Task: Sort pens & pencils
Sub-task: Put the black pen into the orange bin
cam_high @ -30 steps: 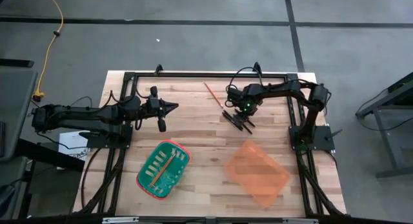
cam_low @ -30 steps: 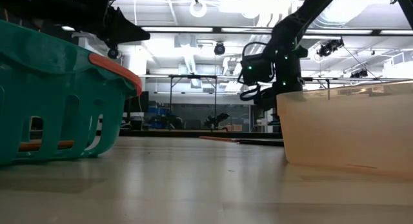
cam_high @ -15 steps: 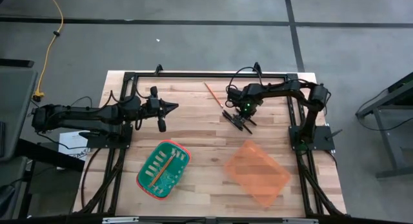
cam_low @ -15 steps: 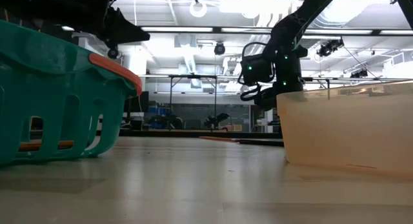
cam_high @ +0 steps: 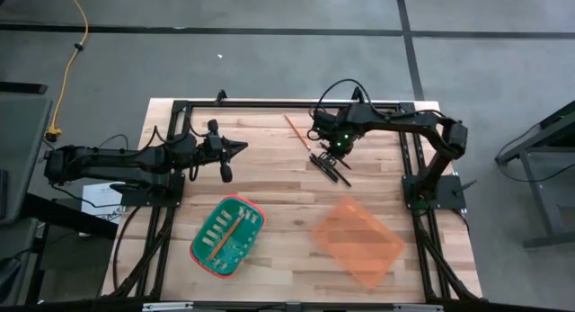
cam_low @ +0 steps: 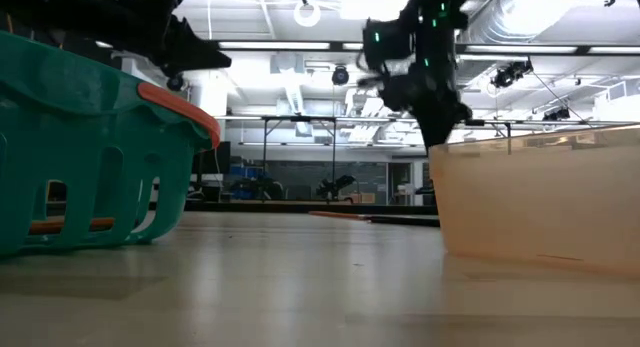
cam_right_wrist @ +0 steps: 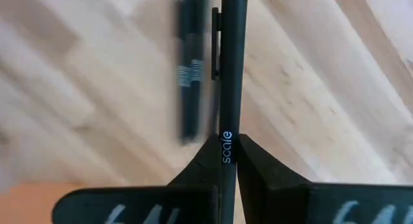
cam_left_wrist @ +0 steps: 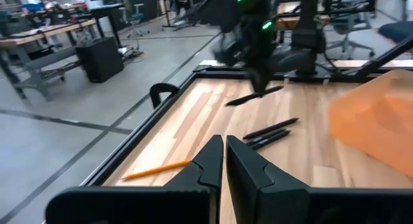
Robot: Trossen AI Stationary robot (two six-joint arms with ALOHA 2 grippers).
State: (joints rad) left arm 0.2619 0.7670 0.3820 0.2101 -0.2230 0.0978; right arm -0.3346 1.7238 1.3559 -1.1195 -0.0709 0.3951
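My right gripper hangs above the table's far middle, shut on a black pen. Two more black pens lie side by side on the wood just below it. One orange pencil lies flat on the table farther back and to the left. An orange pencil rests inside the green basket. My left gripper is shut and holds nothing, hovering at the left, well clear of the pens. My right gripper pinches the pen's barrel between its two fingers, at the white print below the clip. The fingers point down from above and lie across the pen. The pen is lifted clear of the table, nearly level, one end slightly lower.
An orange translucent bin stands on the near right of the table, the green basket on the near left. Black frame rails run along the table's far and side edges. Bare wood lies between basket and bin.
My right gripper has shut on one of the black pens and risen, taking that pen off the table. The other two pens have stayed where they lay.
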